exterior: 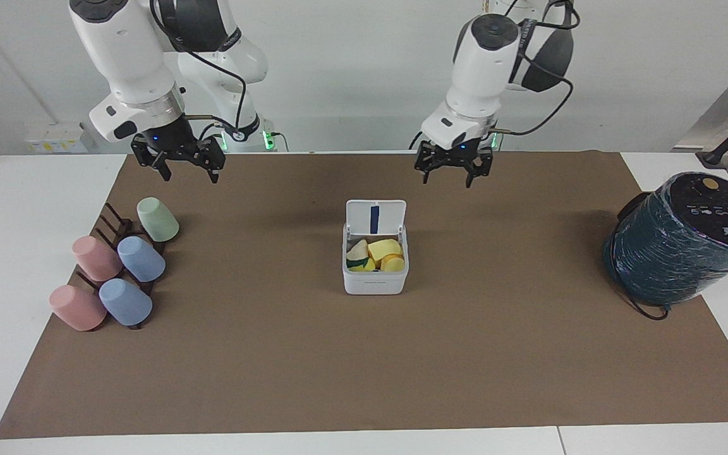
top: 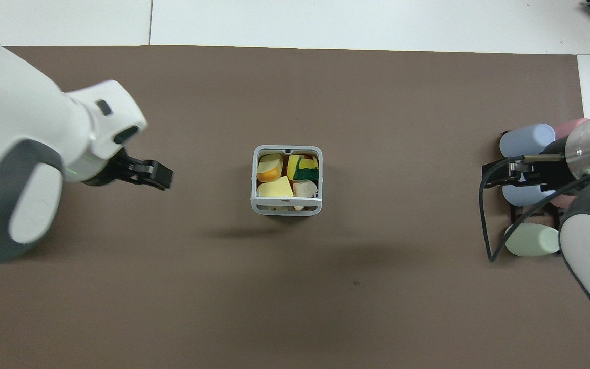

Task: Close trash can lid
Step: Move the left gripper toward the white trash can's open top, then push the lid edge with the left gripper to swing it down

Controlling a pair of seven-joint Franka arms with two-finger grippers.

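Two white arms, black grippers

Glossy white rounded shells, dark grey caps at the joints; black cables looped along each arm. Silver ring at the right arm's wrist. Left gripper (exterior: 452, 172) and right gripper (exterior: 179, 164) black, two stubby fingers each. Green lights at both bases; small blue light above each gripper.
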